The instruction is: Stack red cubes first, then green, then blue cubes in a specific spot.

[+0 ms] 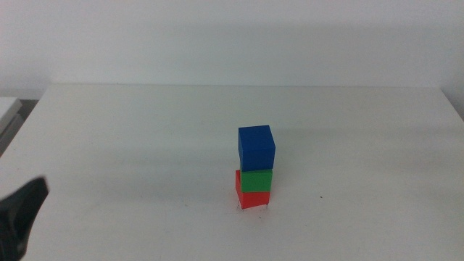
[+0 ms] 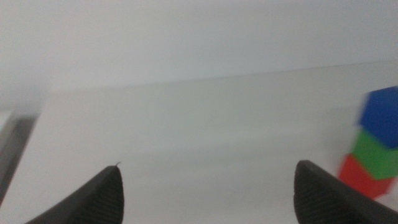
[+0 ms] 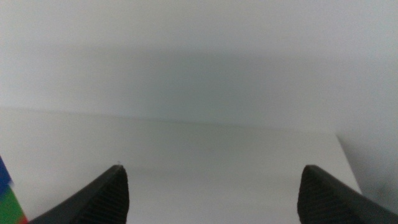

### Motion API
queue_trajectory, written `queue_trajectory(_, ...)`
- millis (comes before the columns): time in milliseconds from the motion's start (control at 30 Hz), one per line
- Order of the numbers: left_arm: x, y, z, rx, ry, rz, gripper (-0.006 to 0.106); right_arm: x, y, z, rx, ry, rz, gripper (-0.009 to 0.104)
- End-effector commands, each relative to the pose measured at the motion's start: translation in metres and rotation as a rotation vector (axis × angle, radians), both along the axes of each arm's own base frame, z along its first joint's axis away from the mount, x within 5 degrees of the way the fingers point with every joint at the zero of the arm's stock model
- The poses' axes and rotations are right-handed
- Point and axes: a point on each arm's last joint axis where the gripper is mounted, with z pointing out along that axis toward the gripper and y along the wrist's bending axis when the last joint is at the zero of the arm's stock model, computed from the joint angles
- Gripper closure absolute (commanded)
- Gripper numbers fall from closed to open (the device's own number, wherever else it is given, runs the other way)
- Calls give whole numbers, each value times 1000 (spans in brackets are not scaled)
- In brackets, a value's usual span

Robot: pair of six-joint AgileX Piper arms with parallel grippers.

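A stack of three cubes stands right of the table's middle: the red cube (image 1: 251, 193) at the bottom, the green cube (image 1: 257, 179) on it, the blue cube (image 1: 257, 148) on top, a little askew. Two tiny dark marks edge the spot (image 1: 254, 209) under the red cube. The left wrist view shows the stack blurred: blue (image 2: 382, 115), green (image 2: 375, 154), red (image 2: 360, 177). My left gripper (image 2: 205, 193) is open and empty; its dark tip (image 1: 22, 210) shows at the middle view's lower left. My right gripper (image 3: 211, 193) is open, empty, out of the middle view.
The white table (image 1: 145, 145) ends at a far edge against a pale wall. A pale object (image 1: 7, 109) sits off the table's left side. A lone tiny dark speck (image 1: 320, 194) lies right of the stack.
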Motion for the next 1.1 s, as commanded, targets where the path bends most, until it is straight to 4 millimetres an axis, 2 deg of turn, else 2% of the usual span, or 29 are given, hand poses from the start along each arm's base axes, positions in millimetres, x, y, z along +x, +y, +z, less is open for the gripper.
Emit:
queue_trajectory(0, -8, 6, -19, -35, -23, 74, 7, -17, -6, -24, -45, -25, -28, 2)
queue_trajectory(200, -22, 13, -58, -75, -75, 174, 7, -53, -14, -70, -44, -83, -118, 2)
queue_trajectory(367, -25, 14, -81, -76, -77, 176, 7, -65, -14, -93, -43, -107, -129, 2)
queue_trajectory(467, -23, 14, -91, -77, -87, 178, 7, -67, -14, -97, -44, -96, -128, 2)
queue_trajectory(633, -23, 14, -94, -75, -75, 178, 7, -67, -15, -99, -71, -73, -128, 2)
queue_trajectory(1067, -22, 15, -91, -37, -119, 179, 7, -67, -15, -99, -71, -73, -128, 2)
